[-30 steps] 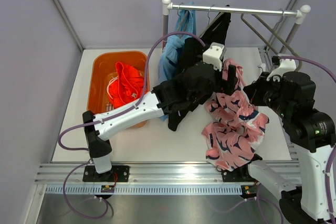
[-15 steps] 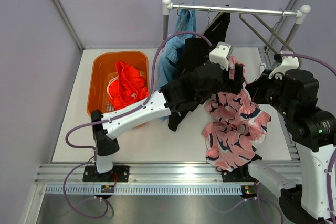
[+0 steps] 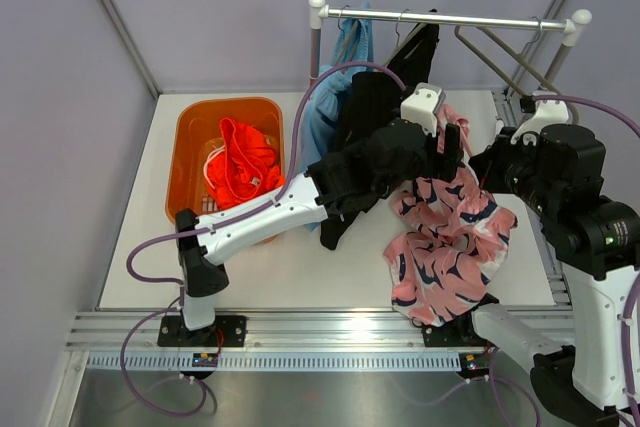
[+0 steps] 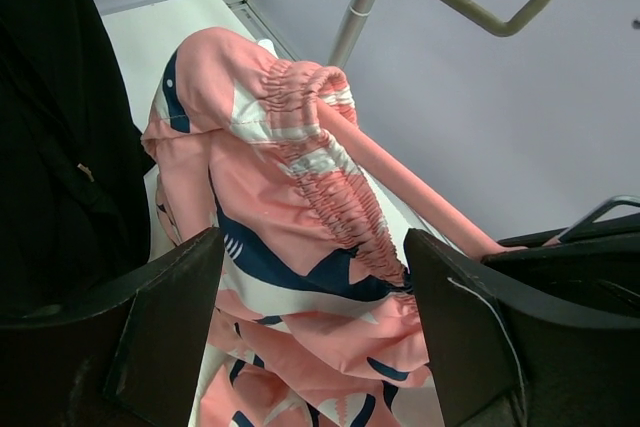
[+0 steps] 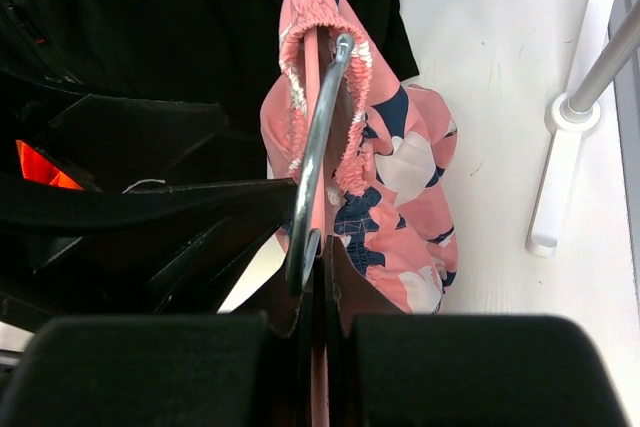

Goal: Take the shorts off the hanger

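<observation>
The pink shorts (image 3: 450,237) with a navy-and-white pattern hang by their waistband on a pink hanger (image 4: 410,187) with a metal hook (image 5: 315,147). My right gripper (image 5: 322,247) is shut on that hanger at the hook's base. At the gathered waistband my left gripper (image 4: 315,327) stands open, its fingers (image 4: 170,317) either side of the fabric and apart from it. Black shorts (image 3: 365,107) and light blue shorts (image 3: 325,107) hang from the rail (image 3: 450,19). Orange shorts (image 3: 243,162) lie in the bin.
An orange bin (image 3: 190,137) stands at the back left of the white table. The clothes rack's posts and bare grey hangers (image 3: 510,57) stand at the back right, close behind my right arm. Grey walls enclose the table.
My left gripper has moved slightly right, up to the pink shorts' waistband, and its jaws have narrowed a little. The right gripper has stayed shut on the hanger.
</observation>
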`<control>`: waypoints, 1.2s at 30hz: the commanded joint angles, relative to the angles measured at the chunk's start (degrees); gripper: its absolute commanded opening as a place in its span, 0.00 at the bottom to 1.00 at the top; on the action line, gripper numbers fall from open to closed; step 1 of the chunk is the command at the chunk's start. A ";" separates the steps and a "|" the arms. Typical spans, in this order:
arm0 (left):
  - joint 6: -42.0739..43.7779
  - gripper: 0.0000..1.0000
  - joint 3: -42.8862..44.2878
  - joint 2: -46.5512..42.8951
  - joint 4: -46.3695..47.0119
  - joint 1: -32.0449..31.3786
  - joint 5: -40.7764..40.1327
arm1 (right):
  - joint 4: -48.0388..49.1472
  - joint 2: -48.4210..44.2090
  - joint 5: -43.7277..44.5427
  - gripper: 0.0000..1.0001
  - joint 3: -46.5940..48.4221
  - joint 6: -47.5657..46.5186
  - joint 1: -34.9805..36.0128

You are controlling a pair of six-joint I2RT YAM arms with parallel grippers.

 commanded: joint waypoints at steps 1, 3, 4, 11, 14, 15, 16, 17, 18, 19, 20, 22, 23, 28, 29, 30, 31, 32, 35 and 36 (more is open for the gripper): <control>-0.44 0.77 2.91 0.38 0.70 -0.35 1.16 | 2.19 0.23 -0.19 0.00 2.25 -1.09 0.33; -0.09 0.72 6.93 2.49 -1.07 -0.26 1.16 | 2.10 0.15 -0.28 0.00 2.34 -1.18 0.42; -0.08 0.70 7.83 3.19 -1.77 -0.35 1.25 | 1.93 0.15 -0.28 0.00 2.60 -1.18 0.33; -0.70 0.57 9.86 5.65 -3.97 -0.18 1.34 | 0.78 1.11 -1.07 0.00 4.80 -1.27 0.33; -0.61 0.53 9.86 6.18 -4.24 -0.09 0.99 | 0.69 1.29 -1.07 0.00 5.06 -1.36 0.42; -0.70 0.53 9.86 6.27 -4.32 0.09 0.99 | 0.69 1.20 -1.07 0.00 4.98 -1.36 0.33; -0.61 0.53 9.86 6.36 -4.41 0.09 0.73 | 0.69 1.20 -1.24 0.00 5.06 -1.36 0.33; -0.61 0.52 9.86 6.45 -4.41 0.17 0.64 | 0.61 1.29 -1.51 0.00 5.15 -1.36 0.42; -0.44 0.52 9.86 6.53 -4.41 0.18 0.38 | 0.61 1.11 -1.60 0.00 5.15 -1.27 0.33; -0.35 0.52 9.95 6.62 -4.41 0.35 -0.24 | 0.52 1.11 -1.60 0.00 5.15 -1.27 0.33; -0.26 0.52 9.95 6.62 -4.41 0.44 -0.76 | 0.43 1.11 -1.77 0.00 5.07 -1.27 0.33; 0.70 0.52 9.77 6.54 -3.63 0.53 -1.82 | 0.17 1.11 -1.77 0.00 4.89 -1.27 0.42; 1.14 0.54 9.86 6.54 -3.19 0.70 -2.00 | 0.17 1.11 -1.95 0.00 4.80 -1.44 0.33; 2.20 0.61 13.54 8.47 -3.88 1.76 -1.30 | -0.18 0.67 -1.95 0.00 4.71 -1.44 0.42; 2.29 0.59 14.16 9.08 -4.15 2.02 -1.21 | -0.18 0.59 -2.21 0.00 4.89 -1.44 0.33; 2.29 0.55 14.52 9.43 -4.32 2.28 -1.03 | -0.18 0.67 -2.21 0.00 4.89 -1.36 0.42; 2.20 0.54 14.78 9.61 -4.41 2.63 -0.42 | -0.27 0.50 -2.47 0.00 4.98 -1.36 0.42; 2.03 0.52 14.87 9.70 -4.41 2.98 0.02 | -0.36 0.41 -2.48 0.00 4.98 -1.36 0.42; 1.76 0.43 14.87 10.14 -4.59 3.42 0.72 | -0.45 0.41 -2.74 0.00 5.07 -1.27 0.42; 1.76 0.42 14.87 10.23 -4.59 3.51 0.90 | -0.36 0.41 -2.83 0.00 5.07 -1.27 0.33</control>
